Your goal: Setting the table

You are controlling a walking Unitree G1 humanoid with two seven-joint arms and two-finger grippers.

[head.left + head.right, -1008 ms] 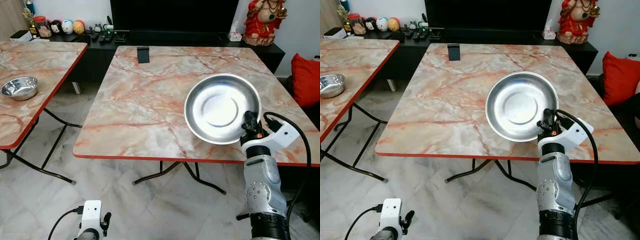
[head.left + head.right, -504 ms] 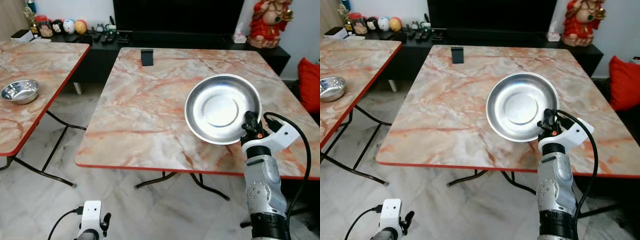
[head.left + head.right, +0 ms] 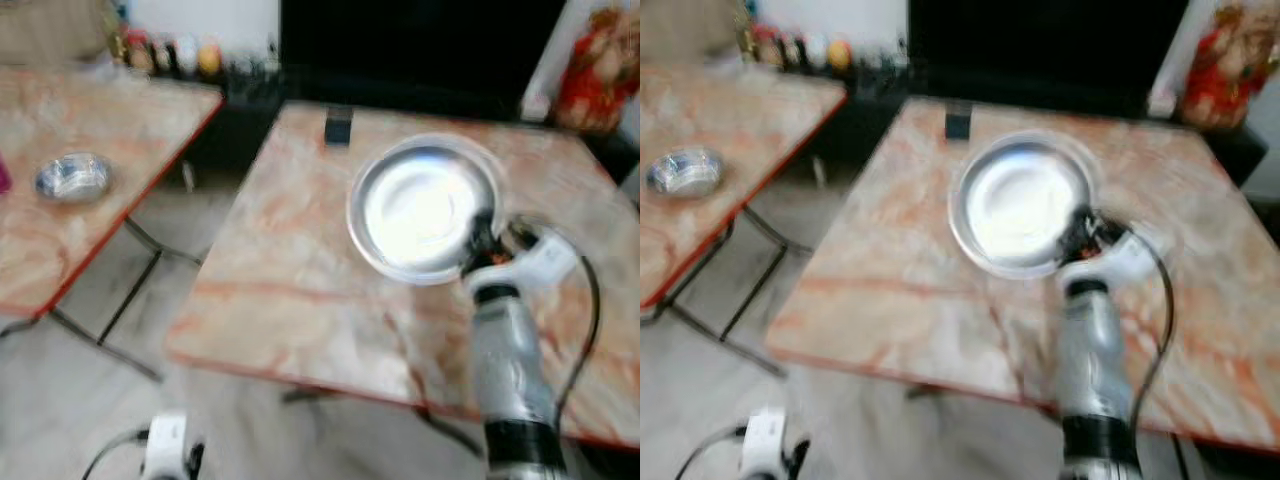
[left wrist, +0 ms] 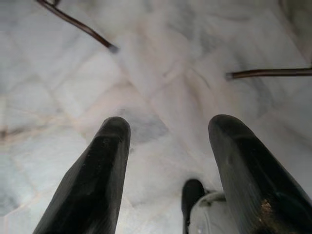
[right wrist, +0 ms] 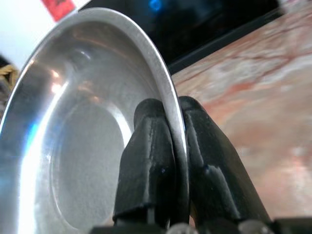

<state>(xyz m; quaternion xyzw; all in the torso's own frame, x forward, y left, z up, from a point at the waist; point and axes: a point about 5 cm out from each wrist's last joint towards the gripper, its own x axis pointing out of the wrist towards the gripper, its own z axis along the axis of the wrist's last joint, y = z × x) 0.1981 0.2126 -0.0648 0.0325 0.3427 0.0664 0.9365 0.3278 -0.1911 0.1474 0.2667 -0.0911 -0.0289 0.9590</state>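
The right gripper (image 5: 168, 161) pinches the rim of a steel plate (image 3: 420, 210) above the marble table (image 3: 300, 290), while the left gripper (image 4: 168, 170) hangs open.

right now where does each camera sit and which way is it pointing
Left eye view: on the head, looking forward and down, blurred, at the table; the right arm holds the plate over it.
Right eye view: beside it, same scene; both also catch the bowl on the side table.
Left wrist view: on the hanging left arm, facing the floor between the open left pincer.
Right wrist view: along the right pincer, shut on the plate's rim.
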